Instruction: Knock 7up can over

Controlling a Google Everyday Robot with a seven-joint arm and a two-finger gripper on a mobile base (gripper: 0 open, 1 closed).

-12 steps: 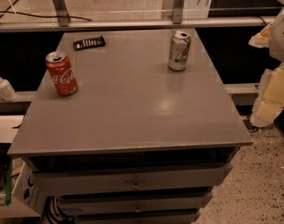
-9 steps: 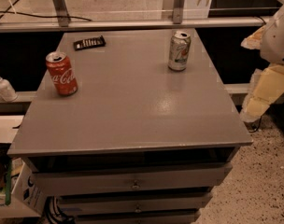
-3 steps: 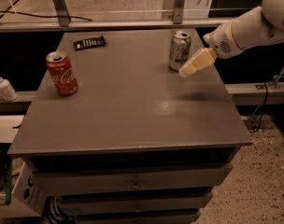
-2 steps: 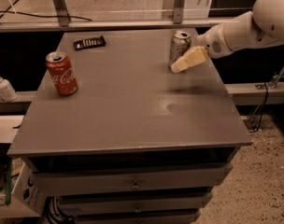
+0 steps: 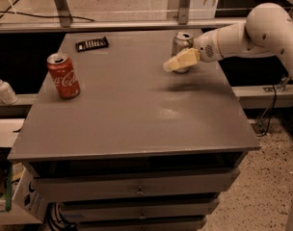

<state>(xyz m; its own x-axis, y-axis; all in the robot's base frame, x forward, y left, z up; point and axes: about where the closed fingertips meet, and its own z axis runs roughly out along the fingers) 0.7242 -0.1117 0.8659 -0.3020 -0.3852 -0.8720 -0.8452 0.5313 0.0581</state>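
Observation:
The 7up can (image 5: pixel 181 43) stands upright near the far right edge of the grey table (image 5: pixel 132 105). It is silvery with an open top. My gripper (image 5: pixel 171 65) reaches in from the right on a white arm and lies right in front of the can, covering its lower half. The cream-coloured fingers point left, just above the tabletop.
A red Coca-Cola can (image 5: pixel 63 75) stands upright at the table's left side. A flat black object (image 5: pixel 91 44) lies at the far left. A white pump bottle (image 5: pixel 2 88) sits on a ledge left of the table. Drawers run below the tabletop.
My arm has swung in from the right of the table to the 7up can, and the gripper has moved further left across its front. The can still stands upright.

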